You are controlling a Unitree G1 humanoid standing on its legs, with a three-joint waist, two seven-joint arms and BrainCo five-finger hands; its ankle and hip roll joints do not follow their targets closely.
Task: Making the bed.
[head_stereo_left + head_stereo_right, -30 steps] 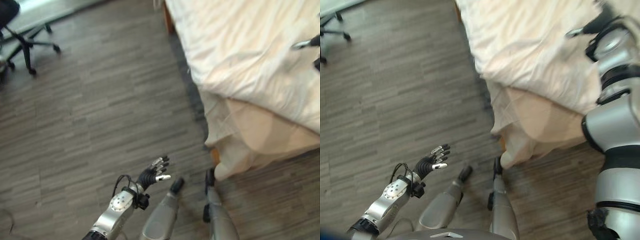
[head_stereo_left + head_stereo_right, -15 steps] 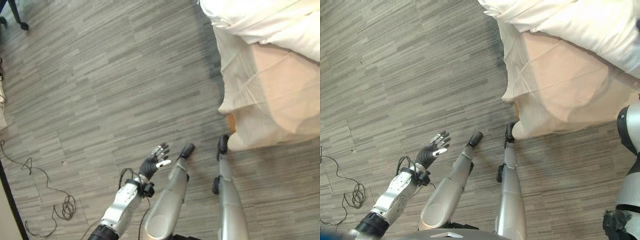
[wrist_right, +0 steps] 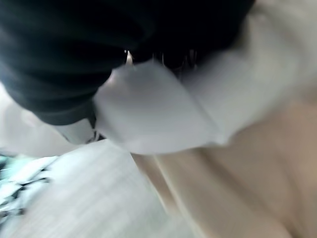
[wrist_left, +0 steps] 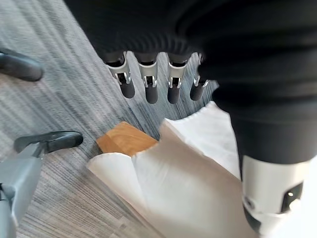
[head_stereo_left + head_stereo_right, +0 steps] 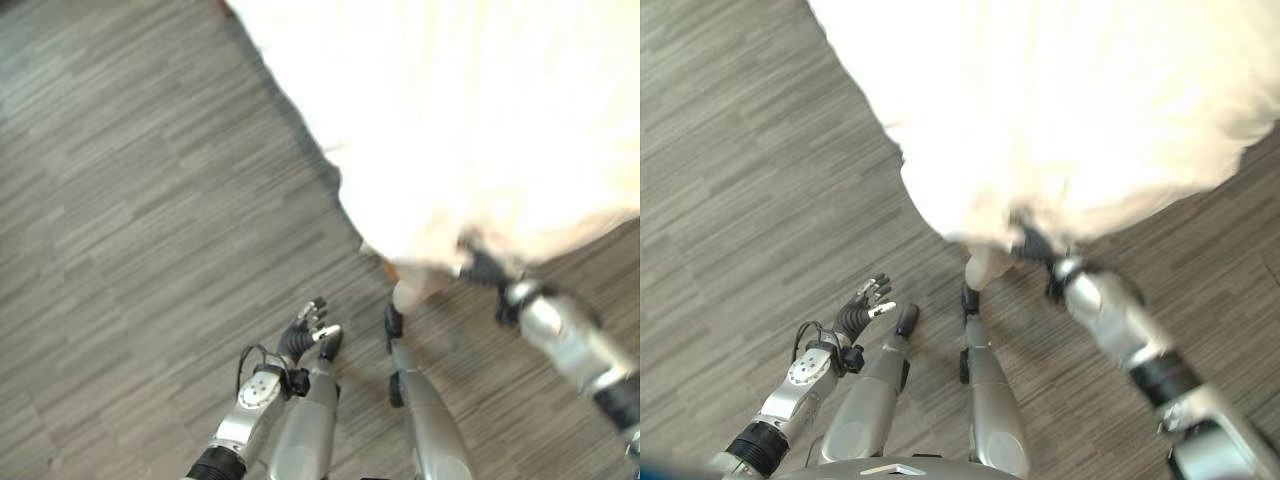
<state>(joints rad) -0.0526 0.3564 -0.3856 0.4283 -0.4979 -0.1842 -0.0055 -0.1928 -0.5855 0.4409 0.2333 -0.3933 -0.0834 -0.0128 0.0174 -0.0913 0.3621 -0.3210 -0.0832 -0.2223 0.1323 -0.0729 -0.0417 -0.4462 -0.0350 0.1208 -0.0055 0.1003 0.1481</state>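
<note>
My left hand (image 5: 308,330) hangs low over the wood floor (image 5: 130,230), fingers straight and relaxed, holding nothing. In its wrist view the fingertips (image 4: 150,93) point at a wooden bed leg (image 4: 127,139) and the hanging sheet corner (image 4: 188,163) just past them, not touching.

Ahead and to the right of that hand: the bed (image 5: 470,110), covered by the white duvet (image 5: 1060,110). Its corner droops over the bed's corner toward me.

My right hand (image 5: 482,268) is up against that drooping corner, at the duvet's lower edge. In its wrist view, white fabric (image 3: 153,109) lies right across the fingers and hides them, so I can't tell if it is gripping the cloth or just pressed against it.

Key relation: the duvet corner is at the right hand, well apart from the left. The duvet's length runs away from me, up the bed. My read: right hand is the one to work the corner; the left would have to reach forward and right to help.
</note>
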